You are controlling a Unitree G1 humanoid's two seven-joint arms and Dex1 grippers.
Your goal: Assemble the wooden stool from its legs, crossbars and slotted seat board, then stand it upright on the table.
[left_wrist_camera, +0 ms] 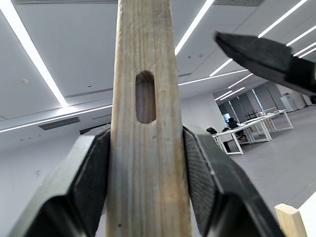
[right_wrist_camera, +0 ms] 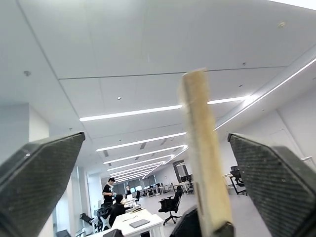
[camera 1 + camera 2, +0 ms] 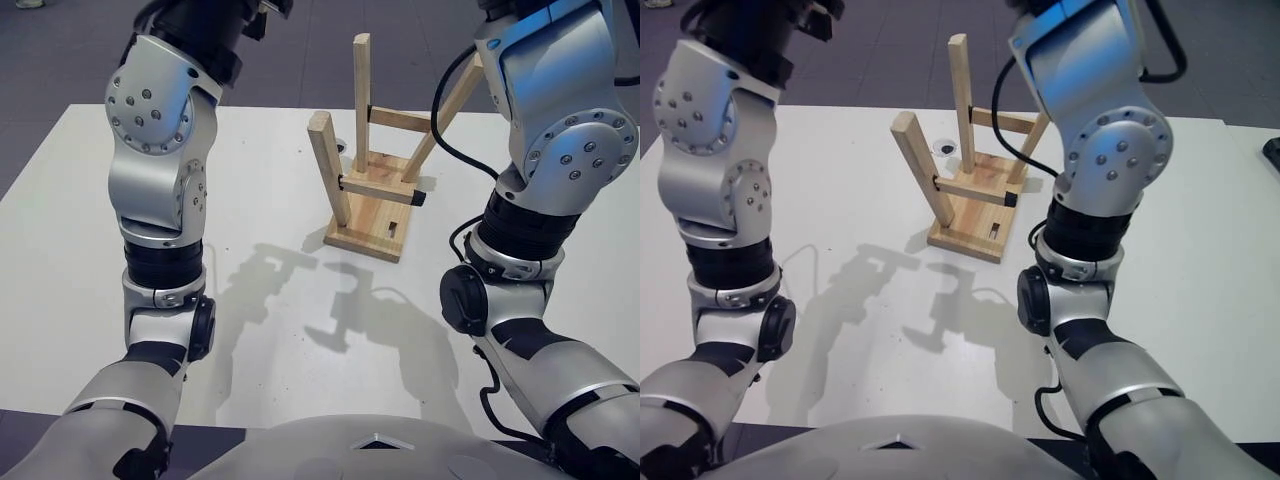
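Left eye view: your stool (image 3: 368, 190) sits upside down, far centre of counter (image 3: 80, 250). Seat board (image 3: 362, 232) flat down, legs (image 3: 361, 100) up, crossbars (image 3: 380, 190) joining them.

Right eye view: near leg (image 3: 923, 170) tilts left.

Left wrist view: your left pincer (image 1: 147, 173) pinching slotted leg (image 1: 145, 59), pads tight on both sides.

Right wrist view: right pincer (image 2: 155, 138) spread wide, leg top (image 2: 205, 158) between fingers, clear of both.

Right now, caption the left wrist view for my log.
Left gripper clamps a slotted wooden leg, ceiling lights behind.
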